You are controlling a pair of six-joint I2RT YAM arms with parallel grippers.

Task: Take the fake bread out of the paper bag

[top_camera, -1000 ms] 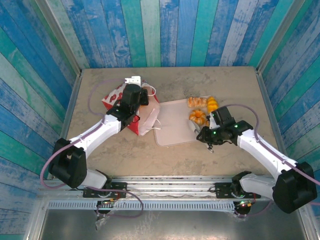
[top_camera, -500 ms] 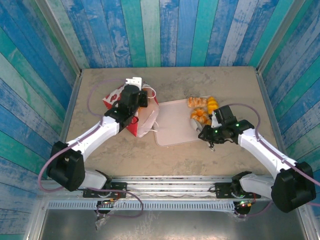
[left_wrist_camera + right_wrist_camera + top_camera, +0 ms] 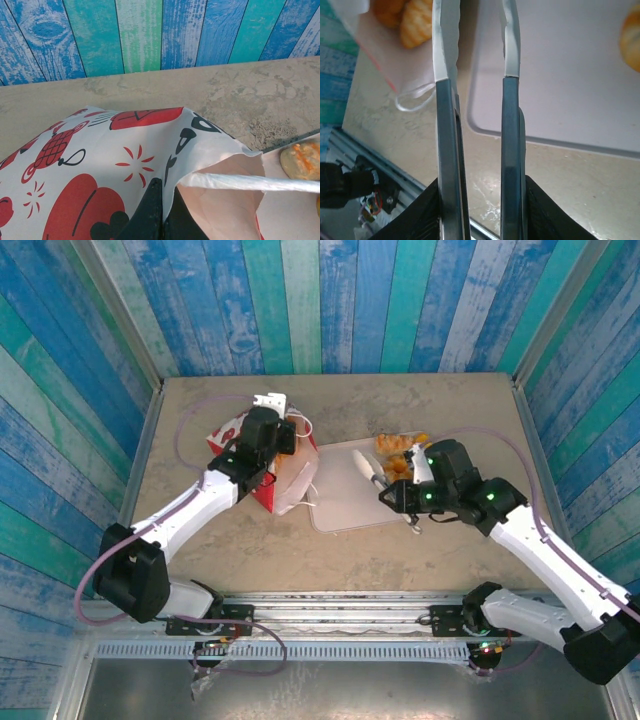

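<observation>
The paper bag (image 3: 232,433), white with red prints, lies tipped on the table with its white mouth (image 3: 296,483) facing the tray. My left gripper (image 3: 280,445) is shut on the bag's upper rim (image 3: 200,150), and its black fingers (image 3: 150,210) pinch the paper. Pieces of fake bread (image 3: 398,454) sit at the far right of the pale tray (image 3: 345,502). More golden bread (image 3: 415,20) lies in the bag's mouth. My right gripper (image 3: 400,498) holds metal tongs (image 3: 445,60), whose white tips (image 3: 366,468) hover apart over the tray with nothing between them.
The bag's thin white handle (image 3: 412,97) lies on the table by the tray's corner. Blue and green plank walls close in the tabletop on three sides. A metal rail (image 3: 340,612) runs along the near edge behind the arm bases.
My right arm has risen, lifting the tongs higher over the tray beside the bread pile. The tongs' arms have spread slightly. My left gripper still holds the bag's rim.
</observation>
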